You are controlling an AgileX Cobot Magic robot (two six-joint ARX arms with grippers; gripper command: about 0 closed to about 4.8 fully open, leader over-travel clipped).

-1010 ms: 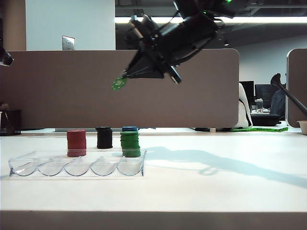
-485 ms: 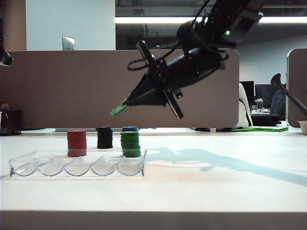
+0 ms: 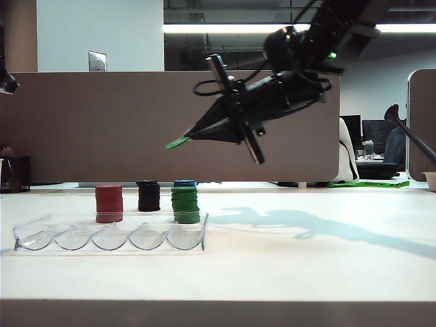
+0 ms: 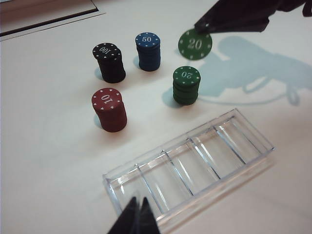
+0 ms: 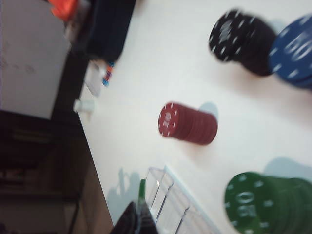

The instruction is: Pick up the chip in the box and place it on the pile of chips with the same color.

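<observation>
The right pincer (image 3: pixel 185 139) hangs in the air above the worktop (image 3: pixel 286 266), its jaws closed on the rim of the chip (image 3: pixel 177 142). The chip juts out past the fingertips and, seen from the exterior camera, lies nearly edge-on and close to level. In the left wrist view its face with the white "20" shows plainly, so that face is turned upward.

What the next move turns on is where the pile of chips with the same color (image 3: pixel 184 206) lies from this pincer: well below the held chip and only a little off to one side of it, toward the arm's own body in the exterior view. The left wrist view also shows the chip (image 4: pixel 195 44) apart from the green pile (image 4: pixel 186 85), offset along the worktop and not yet over it. The lowering therefore looks to need a small sideways correction together with a long descent. The blue pile (image 4: pixel 147 50) and the black pile (image 4: pixel 109 62) stand close by, farther out than the green one; the red pile (image 4: pixel 109 109) stands to the side, nearer the box (image 4: pixel 195 165).

The box lies empty of chips on the worktop, below and short of the pincer's tip.

The left pincer (image 4: pixel 137 219) is pinched together, holds nothing, and hangs well above the worktop, farther from the green pile than the right one.
</observation>
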